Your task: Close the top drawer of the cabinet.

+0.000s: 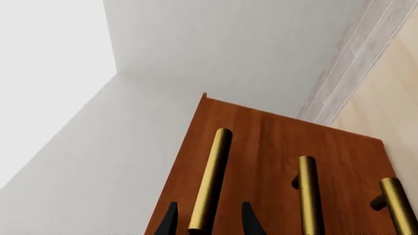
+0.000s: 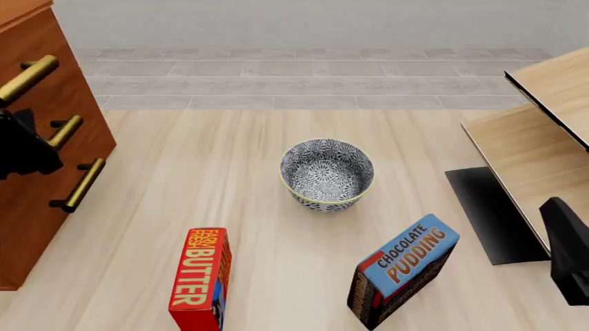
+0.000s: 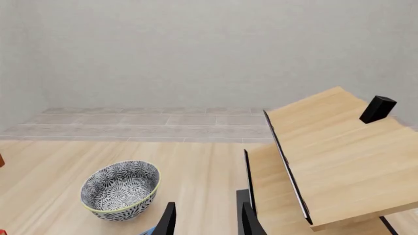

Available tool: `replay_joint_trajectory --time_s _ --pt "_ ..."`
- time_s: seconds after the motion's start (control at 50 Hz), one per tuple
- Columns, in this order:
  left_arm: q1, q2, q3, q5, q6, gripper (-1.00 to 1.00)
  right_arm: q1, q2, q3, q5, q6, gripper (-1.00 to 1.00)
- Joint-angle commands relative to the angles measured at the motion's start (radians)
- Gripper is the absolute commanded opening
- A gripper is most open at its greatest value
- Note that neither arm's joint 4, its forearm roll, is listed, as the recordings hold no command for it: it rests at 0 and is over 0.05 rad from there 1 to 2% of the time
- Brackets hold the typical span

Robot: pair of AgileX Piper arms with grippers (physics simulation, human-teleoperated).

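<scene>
The cabinet (image 2: 41,138) is seen at the left edge of the front view, its three brass handles stacked along the front. The top drawer (image 2: 27,38) sits in the upper left of that frame, marked by the uppermost brass handle (image 2: 27,79); whether it still stands proud of the two lower fronts cannot be told, since the fronts read as nearly flush in the left wrist view.

The left claw (image 1: 209,218) is held open, its two dark fingertips set either side of a brass bar (image 1: 210,178), which appears to be the top handle, with no contact that can be confirmed. The step in hand is judged to be the approach to the drawer front.

For the next move, a straight push along the drawer's travel is called for, with pressure applied to the front or the bar rather than a grip.

The right claw (image 3: 205,218) is held open and empty, well apart from the cabinet, to the right of the patterned bowl (image 3: 121,190).
</scene>
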Motion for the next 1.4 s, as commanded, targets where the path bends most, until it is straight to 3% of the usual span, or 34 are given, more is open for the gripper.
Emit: replay_joint_trajectory --time_s 0.02,1.4 --pt "0.041 -0.016 -0.006 0.001 -0.001 1.0 0.0 0.0 -0.007 0.005 0.001 1.0" --pt "0.116 -0.041 0.018 0.009 -0.007 1.0 0.015 0.0 -0.001 0.001 -0.003 1.0"
